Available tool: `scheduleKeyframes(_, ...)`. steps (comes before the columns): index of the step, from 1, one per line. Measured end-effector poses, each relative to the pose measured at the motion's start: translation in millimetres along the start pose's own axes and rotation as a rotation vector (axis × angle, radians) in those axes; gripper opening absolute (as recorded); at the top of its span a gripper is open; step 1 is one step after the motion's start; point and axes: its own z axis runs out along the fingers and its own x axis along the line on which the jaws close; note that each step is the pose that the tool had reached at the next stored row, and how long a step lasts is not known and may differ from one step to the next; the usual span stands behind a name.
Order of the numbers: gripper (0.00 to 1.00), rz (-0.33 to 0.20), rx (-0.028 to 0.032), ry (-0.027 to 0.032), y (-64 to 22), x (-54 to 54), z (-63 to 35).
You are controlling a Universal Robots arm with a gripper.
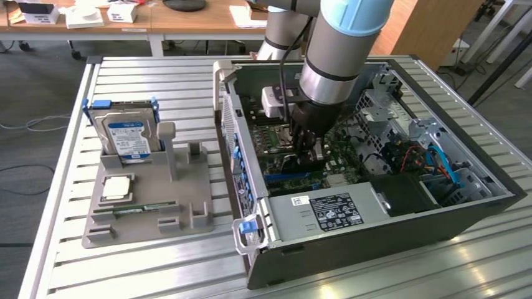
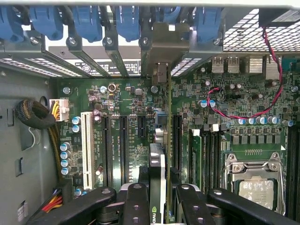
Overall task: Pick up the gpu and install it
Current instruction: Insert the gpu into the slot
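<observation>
The gpu appears edge-on in the wrist view, a thin dark card standing upright over the green motherboard. Its pale metal bracket sits at the case's rear slot openings, among the blue latches. My gripper is shut on the card, with a black finger on each side. In the exterior view my gripper reaches down inside the open computer case, and the dark gpu sits low against the board just above a blue slot.
A grey holder tray at the exterior view's left carries a silver hard drive, a processor chip and a memory stick. Inside the case are the power supply, a processor socket, red wiring and drive cages.
</observation>
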Motion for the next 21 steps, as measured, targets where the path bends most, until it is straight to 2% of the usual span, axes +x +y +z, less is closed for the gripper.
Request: scheduleKeyframes(21, 0.27, 0.000, 0.0000, 0.0000, 1.3, -1.2, 0.9)
